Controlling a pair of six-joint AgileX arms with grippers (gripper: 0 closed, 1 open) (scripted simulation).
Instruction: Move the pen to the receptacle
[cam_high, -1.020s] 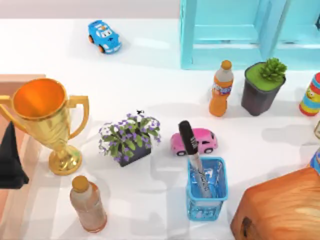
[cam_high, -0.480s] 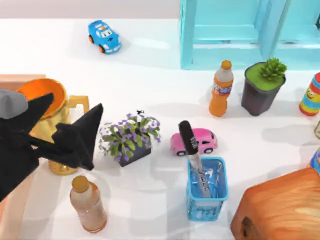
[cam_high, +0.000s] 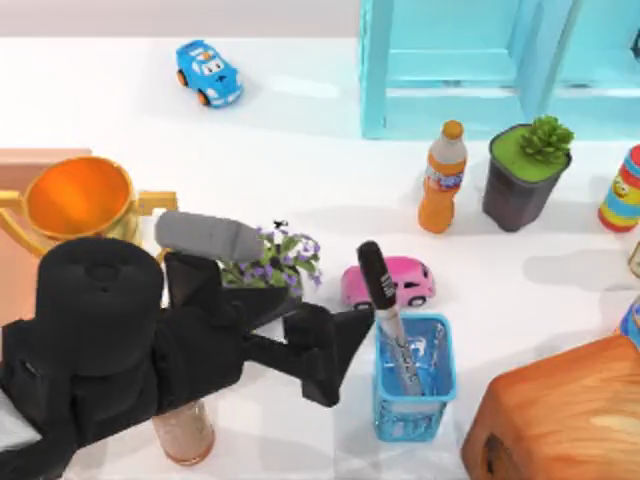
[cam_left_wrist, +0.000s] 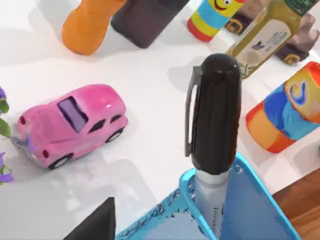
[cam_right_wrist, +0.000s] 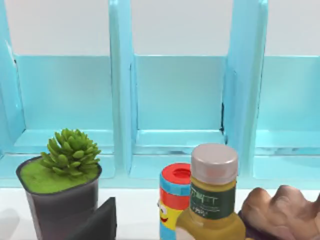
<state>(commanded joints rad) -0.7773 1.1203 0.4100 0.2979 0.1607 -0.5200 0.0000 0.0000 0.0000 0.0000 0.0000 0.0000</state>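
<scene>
The left tool (cam_high: 345, 345) has swept in from the desk's left side over the past second and now reaches toward the pen (cam_high: 378, 285), its dark fingers spread with nothing between them, one tip just beside the blue basket (cam_high: 412, 412). In the top view the arm's black bulk covers much of the gold trophy (cam_high: 78, 198), the purple flower pot (cam_high: 275, 262) and the pale bottle (cam_high: 183, 437), all of which were in plain sight a second ago. The pen stands tilted in the blue basket, black cap up, exactly where it stood then, with the pink toy car (cam_high: 398, 282) just behind it. So the approach is largely made, but the grasp is not; I judge the next step to be closing around the cap or upper barrel.

From the left wrist, the pen's chunky cap (cam_left_wrist: 214, 112) looms near, the grey barrel dropping into the basket's rim (cam_left_wrist: 252, 175). The pink car sits apart on the desk, and a dark finger (cam_left_wrist: 97, 225) juts in at the frame's edge.

From the right wrist, the parked right arm faces the turquoise shelf unit (cam_right_wrist: 177, 100), a succulent pot (cam_right_wrist: 62, 185) and a green-labelled bottle (cam_right_wrist: 212, 200). One dark finger (cam_right_wrist: 100, 220) shows; whether that tool is spread I cannot tell.
</scene>
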